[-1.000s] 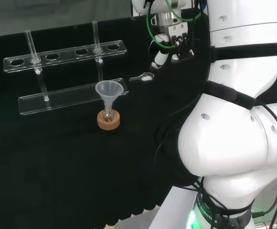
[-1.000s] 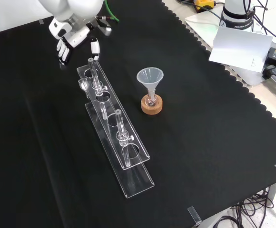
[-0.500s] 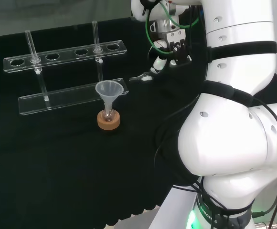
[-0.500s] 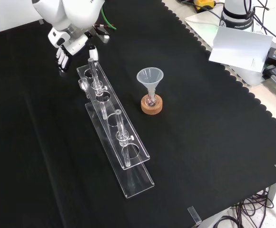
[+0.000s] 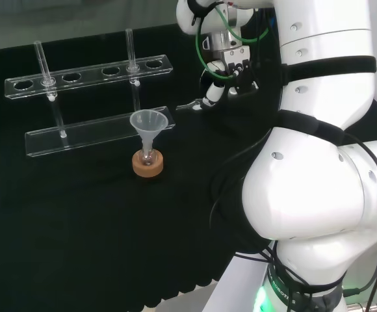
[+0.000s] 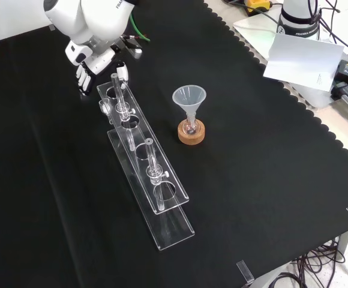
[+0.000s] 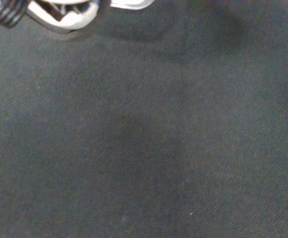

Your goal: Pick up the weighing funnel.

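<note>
The weighing funnel (image 5: 193, 104), a small clear scoop with a short stem, lies on the black cloth just off the right end of the clear rack in the head view. My hand (image 5: 226, 70) hangs right beside it, and one fingertip (image 5: 209, 96) reaches down almost to the piece; I cannot tell if they touch. In the front view the hand (image 6: 93, 59) hovers at the rack's far end. Its fingers (image 6: 84, 75) are relaxed and hold nothing. The wrist view looks at bare cloth, with a blurred part of the hand (image 7: 59, 16).
A clear two-tier tube rack (image 6: 139, 161) with two upright posts runs along the cloth. The big funnel (image 5: 149, 122) stands in a small flask on a cork ring (image 5: 148, 163). The arm's white links (image 5: 325, 162) fill the head view's right.
The hand has come lower and moved left in the head view, closer to the weighing funnel. The weighing funnel, rack and big funnel have not moved.
</note>
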Robot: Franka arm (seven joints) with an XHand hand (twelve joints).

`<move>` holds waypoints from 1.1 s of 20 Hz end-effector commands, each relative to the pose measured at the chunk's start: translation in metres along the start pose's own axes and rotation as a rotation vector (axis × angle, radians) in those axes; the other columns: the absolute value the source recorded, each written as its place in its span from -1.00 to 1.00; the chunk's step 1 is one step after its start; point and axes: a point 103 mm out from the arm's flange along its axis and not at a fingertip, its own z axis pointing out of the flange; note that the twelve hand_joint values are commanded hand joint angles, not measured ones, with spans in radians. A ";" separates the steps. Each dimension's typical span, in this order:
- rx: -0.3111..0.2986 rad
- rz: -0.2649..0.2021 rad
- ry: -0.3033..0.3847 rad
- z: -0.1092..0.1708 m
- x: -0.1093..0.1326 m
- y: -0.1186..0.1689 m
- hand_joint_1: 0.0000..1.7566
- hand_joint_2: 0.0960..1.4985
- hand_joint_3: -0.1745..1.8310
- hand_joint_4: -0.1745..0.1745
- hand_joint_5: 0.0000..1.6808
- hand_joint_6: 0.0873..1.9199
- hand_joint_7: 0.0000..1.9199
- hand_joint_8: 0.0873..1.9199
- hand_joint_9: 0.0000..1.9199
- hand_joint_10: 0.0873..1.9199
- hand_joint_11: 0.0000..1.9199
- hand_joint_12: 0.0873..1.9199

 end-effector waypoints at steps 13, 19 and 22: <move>-0.019 0.011 -0.084 0.007 0.015 0.007 -0.02 -0.27 -0.29 -0.32 -0.32 -0.91 -0.66 -0.29 -0.36 -0.45 -0.56 0.33; -0.021 0.003 -0.080 0.010 0.019 0.015 -0.01 -0.27 -0.29 -0.31 -0.32 -0.90 -0.66 -0.29 -0.37 -0.45 -0.56 0.33; -0.029 0.005 -0.081 0.011 0.018 0.017 0.00 -0.27 -0.29 -0.30 -0.31 -0.89 -0.66 -0.29 -0.37 -0.44 -0.56 0.33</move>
